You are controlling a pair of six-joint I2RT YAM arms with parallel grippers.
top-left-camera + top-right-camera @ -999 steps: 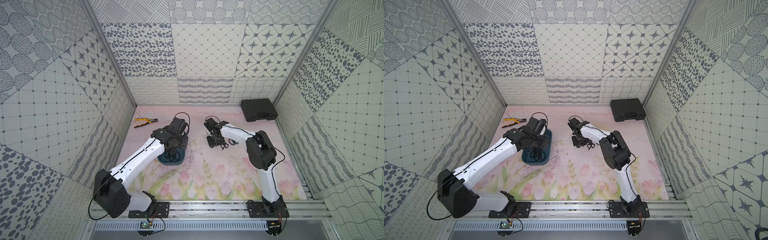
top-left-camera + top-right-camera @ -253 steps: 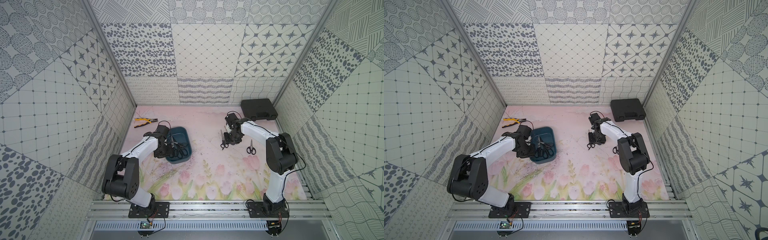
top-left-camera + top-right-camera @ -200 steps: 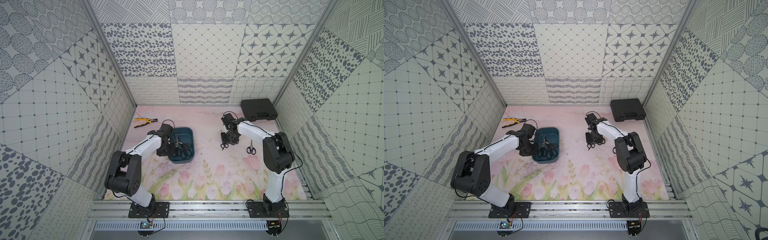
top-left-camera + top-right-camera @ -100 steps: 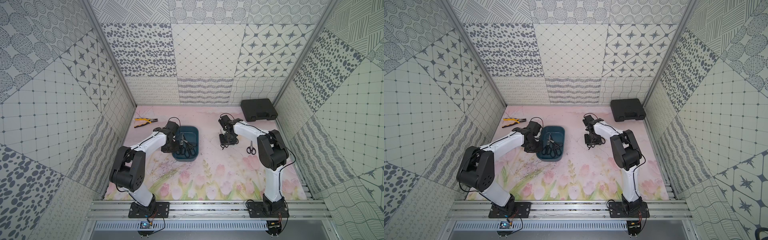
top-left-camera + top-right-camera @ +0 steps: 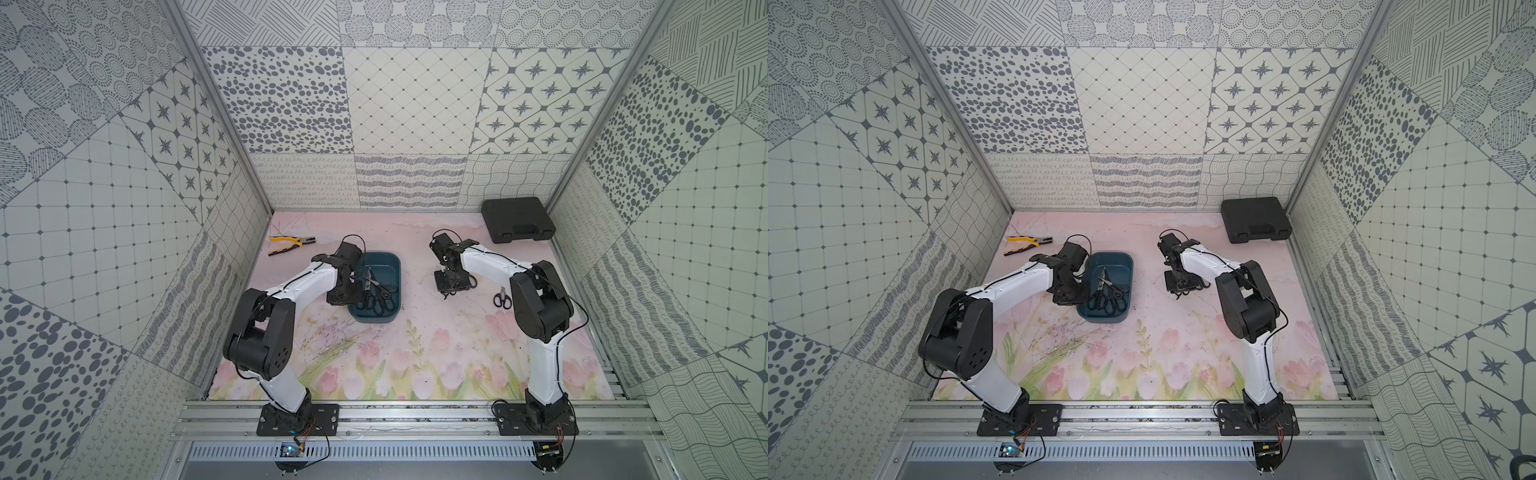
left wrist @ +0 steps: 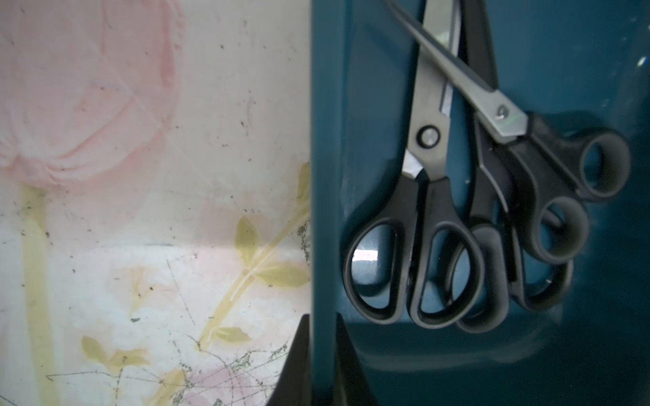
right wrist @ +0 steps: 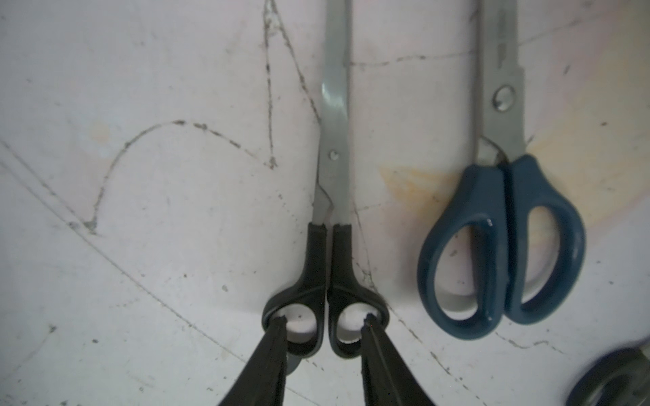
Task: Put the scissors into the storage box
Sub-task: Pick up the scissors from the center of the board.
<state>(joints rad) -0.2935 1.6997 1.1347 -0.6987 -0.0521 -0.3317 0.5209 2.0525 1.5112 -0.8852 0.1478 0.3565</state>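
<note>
On the flowery mat (image 5: 415, 340), the left gripper (image 6: 322, 355) pinches the storage box (image 6: 325, 175) wall. The right gripper (image 7: 322, 318) squeezes slim black scissors (image 7: 334, 225) by the loops; they might slip out.

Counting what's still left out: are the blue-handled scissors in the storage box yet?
No, the blue-handled scissors lie on the mat.

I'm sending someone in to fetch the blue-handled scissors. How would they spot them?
Start at the black hard-shell tool case in the far corner, then come toward the right arm's wrist. The blue-handled steel scissors lie flat on the floral mat beside a slimmer black-handled pair; theirs are the only blue loops.
</note>
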